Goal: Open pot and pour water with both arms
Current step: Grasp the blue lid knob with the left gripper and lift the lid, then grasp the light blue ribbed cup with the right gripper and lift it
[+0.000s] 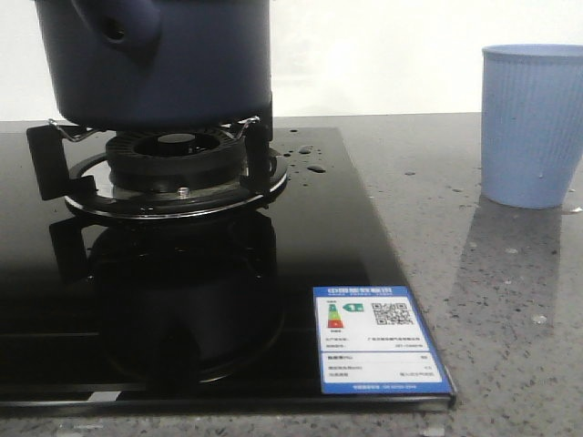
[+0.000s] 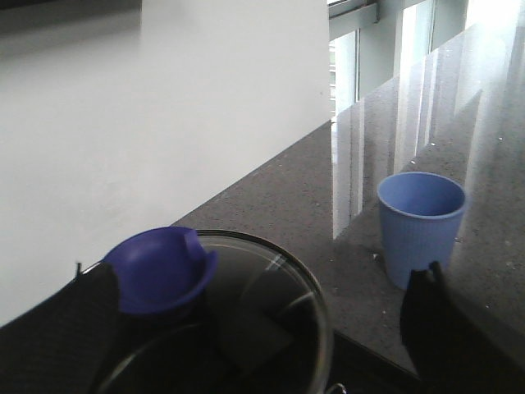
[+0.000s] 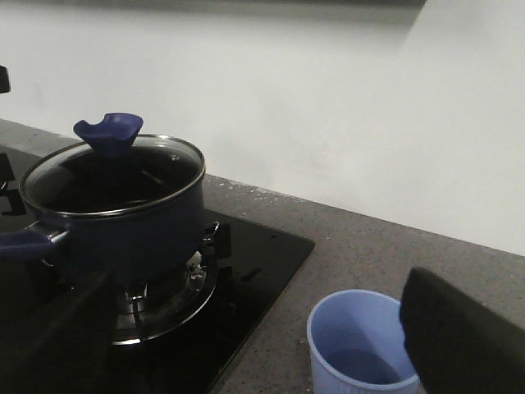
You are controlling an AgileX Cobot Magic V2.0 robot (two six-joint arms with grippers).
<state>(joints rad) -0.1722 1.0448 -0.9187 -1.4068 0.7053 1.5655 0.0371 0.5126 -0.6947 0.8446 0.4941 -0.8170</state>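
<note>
Pot [image 3: 115, 213] on burner, lidded; left fingers [image 2: 61, 328] spread short of lid knob [image 2: 160, 269], untouched; right fingers [image 3: 459, 336] released.

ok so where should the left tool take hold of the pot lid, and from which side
Probably by the blue knob at the centre of the glass lid, coming from above. The knob stands up proud and flares wider at its top, giving the fingers something to catch, while the lid is flat and smooth.

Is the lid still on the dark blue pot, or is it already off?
On. The glass lid with its blue knob sits flat on the dark navy pot, closing the rim.
</note>
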